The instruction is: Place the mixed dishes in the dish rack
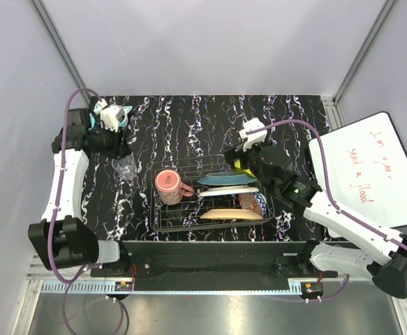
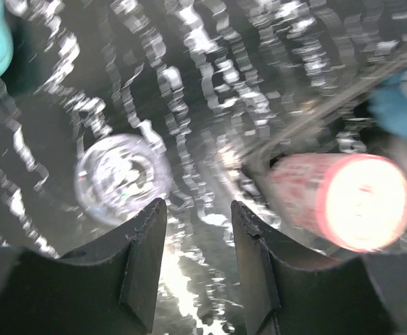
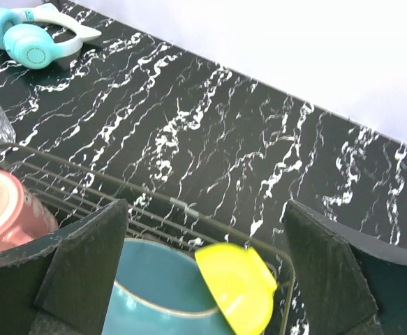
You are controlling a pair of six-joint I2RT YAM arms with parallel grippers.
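Rack: 3 plates, 2 bowls, 1 mug. 1 glass at its 9 o'clock on black marble table. Left claw spread by glass, right claw spread over yellow bowl. White walls.

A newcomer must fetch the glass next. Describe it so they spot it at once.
On the black marbled table, find the wire dish rack. Just off its far-left corner sits the small clear glass: the only see-through item, and outside the rack, unlike the pink mug beside it.
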